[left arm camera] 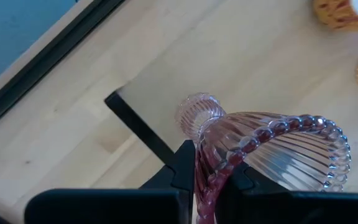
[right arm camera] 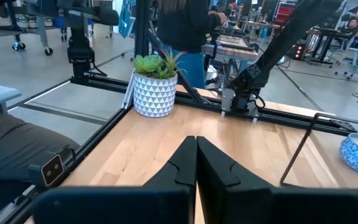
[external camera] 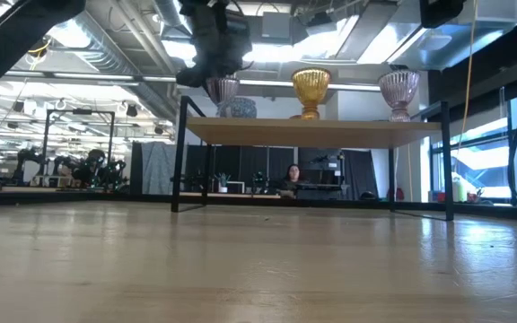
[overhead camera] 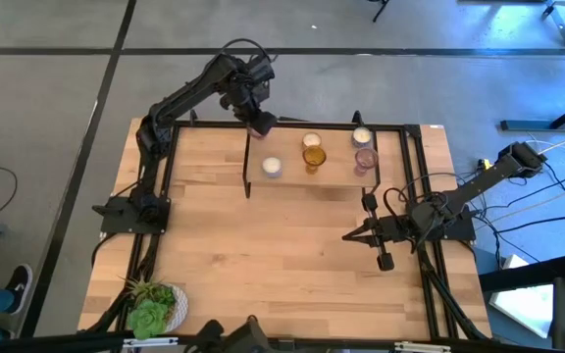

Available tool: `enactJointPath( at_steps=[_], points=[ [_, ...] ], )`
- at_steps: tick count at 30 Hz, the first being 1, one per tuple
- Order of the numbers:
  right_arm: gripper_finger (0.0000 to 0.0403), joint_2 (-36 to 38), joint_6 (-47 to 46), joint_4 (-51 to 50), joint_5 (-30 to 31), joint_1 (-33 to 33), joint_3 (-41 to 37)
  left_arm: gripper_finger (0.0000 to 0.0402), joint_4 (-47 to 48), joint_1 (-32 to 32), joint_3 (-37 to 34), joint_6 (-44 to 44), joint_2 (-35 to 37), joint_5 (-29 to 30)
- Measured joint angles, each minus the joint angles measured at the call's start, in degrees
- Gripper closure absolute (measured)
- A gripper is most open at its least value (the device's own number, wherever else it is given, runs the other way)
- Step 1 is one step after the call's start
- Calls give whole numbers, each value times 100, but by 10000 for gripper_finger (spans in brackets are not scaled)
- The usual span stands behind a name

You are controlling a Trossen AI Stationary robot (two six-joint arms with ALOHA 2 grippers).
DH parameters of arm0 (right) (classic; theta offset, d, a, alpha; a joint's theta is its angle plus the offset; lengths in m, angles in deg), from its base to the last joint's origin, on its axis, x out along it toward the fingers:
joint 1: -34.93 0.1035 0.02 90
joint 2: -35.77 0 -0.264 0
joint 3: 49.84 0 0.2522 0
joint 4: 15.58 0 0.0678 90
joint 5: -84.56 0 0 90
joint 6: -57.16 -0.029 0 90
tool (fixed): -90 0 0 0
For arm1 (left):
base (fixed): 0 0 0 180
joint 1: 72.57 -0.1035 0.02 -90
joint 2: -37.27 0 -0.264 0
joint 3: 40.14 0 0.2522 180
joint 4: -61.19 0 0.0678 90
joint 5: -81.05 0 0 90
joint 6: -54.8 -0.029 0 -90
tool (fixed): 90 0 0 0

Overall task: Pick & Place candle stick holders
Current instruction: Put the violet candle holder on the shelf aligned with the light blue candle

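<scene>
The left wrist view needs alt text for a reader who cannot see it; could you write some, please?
The left gripper pinches the beaded rim of a ribbed, pinkish-purple glass candle holder, held tilted above a light wooden shelf with a black frame edge. An amber glass holder shows at the far corner.

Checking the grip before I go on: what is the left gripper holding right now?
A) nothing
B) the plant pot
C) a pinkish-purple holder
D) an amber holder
C: in the left wrist view the left gripper has its fingers shut on the beaded rim of the ribbed pinkish-purple holder.
</scene>
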Motion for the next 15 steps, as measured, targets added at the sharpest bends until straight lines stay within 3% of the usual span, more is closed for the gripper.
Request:
enactJointPath(
  at_steps=[15],
  points=[
    [398,0,39,2,-2,0,0,381,-105,28,0,-57,2,-67]
  ],
)
